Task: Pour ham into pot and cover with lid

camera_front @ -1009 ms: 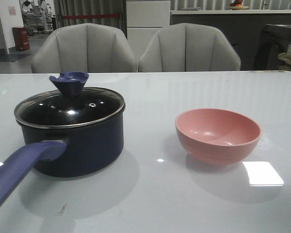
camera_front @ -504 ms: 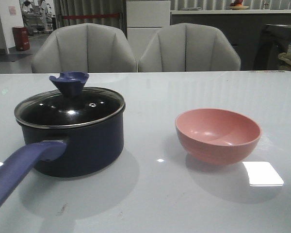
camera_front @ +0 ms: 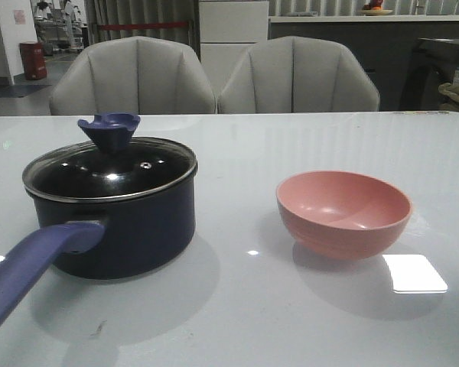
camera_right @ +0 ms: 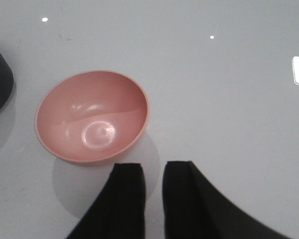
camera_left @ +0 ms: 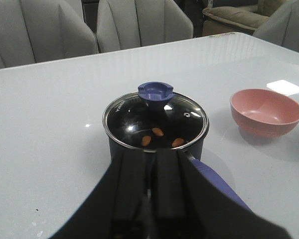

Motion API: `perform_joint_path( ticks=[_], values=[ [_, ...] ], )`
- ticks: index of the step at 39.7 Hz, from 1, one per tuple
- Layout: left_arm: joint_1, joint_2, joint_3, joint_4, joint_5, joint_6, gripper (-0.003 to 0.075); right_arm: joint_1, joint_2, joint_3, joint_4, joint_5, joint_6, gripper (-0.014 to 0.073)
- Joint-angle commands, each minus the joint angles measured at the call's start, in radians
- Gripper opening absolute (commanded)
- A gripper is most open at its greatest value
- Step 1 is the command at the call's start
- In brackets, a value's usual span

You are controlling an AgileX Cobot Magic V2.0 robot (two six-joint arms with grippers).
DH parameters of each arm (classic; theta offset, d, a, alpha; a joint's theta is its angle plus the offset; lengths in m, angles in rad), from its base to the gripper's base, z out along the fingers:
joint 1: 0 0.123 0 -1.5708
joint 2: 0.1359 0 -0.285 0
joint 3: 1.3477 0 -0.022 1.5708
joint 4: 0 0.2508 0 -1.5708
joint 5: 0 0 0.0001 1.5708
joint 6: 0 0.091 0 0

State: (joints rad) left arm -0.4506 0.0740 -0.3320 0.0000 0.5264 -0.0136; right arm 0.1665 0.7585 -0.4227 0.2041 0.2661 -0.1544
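Front view: pale glossy surface (camera_front: 237, 306), two grey chairs (camera_front: 131, 76) behind. Pot (camera_front: 130, 229) left, lid (camera_front: 111, 170) seated on it; pink bowl (camera_front: 343, 212) right, well apart, empty. No arms visible here.

Left wrist view: left tool (camera_left: 148, 186) pressed together, holding nothing, near handle; ham (camera_left: 158, 132) pieces inside pot under glass.

Right wrist view: right tool (camera_right: 153, 191) slightly spread, empty, just beside bowl.

We judge task complete; next move only retreat. Nothing obstructs.

We see the pot (camera_left: 154, 142) on the white table (camera_left: 50, 124), with the lid (camera_left: 155, 119) sitting on it and some ham (camera_left: 158, 132) pieces visible through the glass. Our left gripper (camera_left: 148, 194) has its fingers pressed together, near the pot, and a pink bowl (camera_left: 266, 112) stands apart on the table.
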Motion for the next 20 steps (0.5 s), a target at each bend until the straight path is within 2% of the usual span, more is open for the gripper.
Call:
perform_joint_path(
  ticks=[1,12,14,20],
  values=[
    [-0.002,0.014,-0.027,-0.012,-0.085,-0.005,0.0113,-0.007,-0.002,-0.038,0.004,-0.074,-0.003,0.0253],
    [0.015,0.013,0.004,0.000,-0.103,0.000,0.0113,-0.007,-0.002,-0.038,0.004,-0.074,-0.003,0.0253],
    [0.053,0.001,0.032,0.027,-0.135,0.000,0.0113,-0.007,-0.002,-0.038,0.004,-0.074,-0.003,0.0253],
    [0.234,-0.085,0.178,0.000,-0.357,0.000,0.0113,-0.007,-0.002,-0.038,0.004,-0.073,-0.003,0.0253]
  ],
)
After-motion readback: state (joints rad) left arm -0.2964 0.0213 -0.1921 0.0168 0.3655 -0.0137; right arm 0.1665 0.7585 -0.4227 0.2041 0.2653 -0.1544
